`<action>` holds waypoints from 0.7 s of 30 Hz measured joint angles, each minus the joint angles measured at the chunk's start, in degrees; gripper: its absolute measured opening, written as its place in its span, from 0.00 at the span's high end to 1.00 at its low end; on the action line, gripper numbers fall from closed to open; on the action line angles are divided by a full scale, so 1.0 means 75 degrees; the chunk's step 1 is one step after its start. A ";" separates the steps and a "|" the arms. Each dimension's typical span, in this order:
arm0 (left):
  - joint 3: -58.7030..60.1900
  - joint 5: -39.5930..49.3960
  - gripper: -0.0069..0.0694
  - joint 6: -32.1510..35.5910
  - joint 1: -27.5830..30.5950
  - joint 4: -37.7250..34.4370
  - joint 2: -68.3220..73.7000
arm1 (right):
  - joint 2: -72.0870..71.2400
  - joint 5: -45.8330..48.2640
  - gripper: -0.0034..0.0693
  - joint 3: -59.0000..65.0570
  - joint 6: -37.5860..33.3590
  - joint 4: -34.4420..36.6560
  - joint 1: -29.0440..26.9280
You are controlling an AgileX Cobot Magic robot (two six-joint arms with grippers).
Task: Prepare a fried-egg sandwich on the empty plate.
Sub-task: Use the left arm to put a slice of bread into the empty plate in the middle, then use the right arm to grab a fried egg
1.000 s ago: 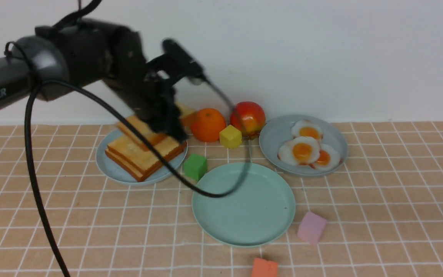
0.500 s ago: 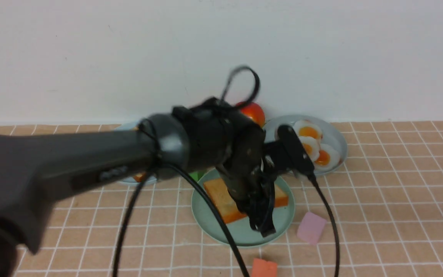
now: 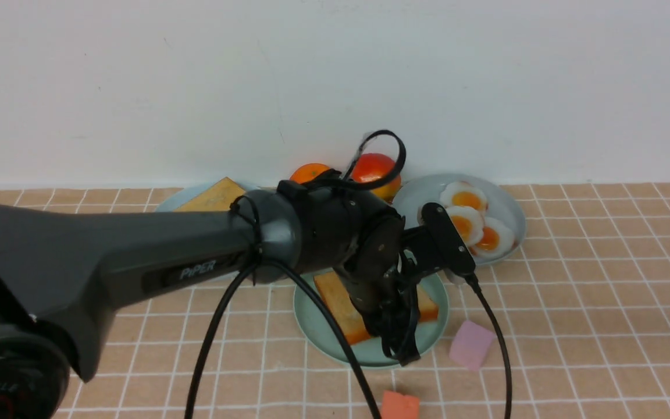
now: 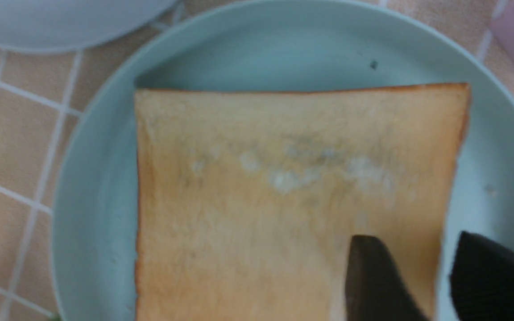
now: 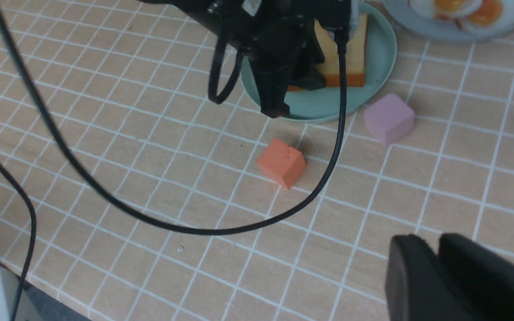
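One golden toast slice (image 3: 335,298) (image 4: 283,187) lies flat on the mint-green plate (image 3: 322,336) (image 4: 96,187) (image 5: 328,105). My left gripper (image 3: 402,348) (image 4: 417,238) hangs over the slice's near edge with its jaws apart. One finger (image 4: 373,276) rests over the toast and the other stands over bare plate. The slice's side edge shows in the gap. Several fried eggs (image 3: 474,226) lie on the grey-blue plate (image 3: 512,210) at the back right. My right gripper (image 5: 431,240) hovers empty over the tiled mat near the front, fingers slightly apart.
More toast (image 3: 214,198) sits on the light-blue plate behind my left arm. An orange (image 3: 309,173) and an apple (image 3: 378,167) stand at the back. A pink cube (image 3: 471,344) and an orange-red cube (image 3: 400,405) lie in front of the mint plate, with a black cable looping there.
My left arm carried a toast slice from the stack to the mint plate and set it down. Its jaws have now spread apart off the slice.
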 joint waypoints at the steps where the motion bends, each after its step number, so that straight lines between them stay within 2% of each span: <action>1: 0.0000 0.0161 0.47 0.0000 0.0000 -0.0113 -0.0095 | 0.0138 -0.0019 0.73 0.0000 0.0053 -0.0001 0.0000; 5: 0.0000 0.0697 0.38 -0.0008 -0.0006 -0.0350 -0.0563 | 0.0715 -0.0275 0.57 0.0000 0.0074 -0.0006 0.0000; 8: 0.0017 0.0923 0.39 -0.0240 -0.0040 -0.0369 -0.1299 | 0.1248 -0.0662 0.49 -0.0007 0.0074 -0.0006 0.0000; 11: 0.0035 0.1038 0.52 -0.1381 -0.0057 -0.0375 -0.2541 | 0.2085 -0.1220 0.47 -0.0015 0.0074 -0.0006 0.0000; 16: 0.0477 0.1307 0.90 -0.3021 0.0155 -0.0166 -0.5147 | 0.4006 -0.2092 0.47 -0.0342 0.0074 0.0001 0.0000; 17: 0.0636 0.1307 0.93 -0.3194 0.0192 -0.0145 -0.5532 | 0.4274 -0.2163 0.47 -0.0437 0.0074 0.0001 0.0000; 21: 0.2190 0.0904 0.93 -0.3805 0.0267 -0.0054 -0.7211 | 0.6160 -0.2427 0.47 -0.1340 0.0074 0.0009 -0.0037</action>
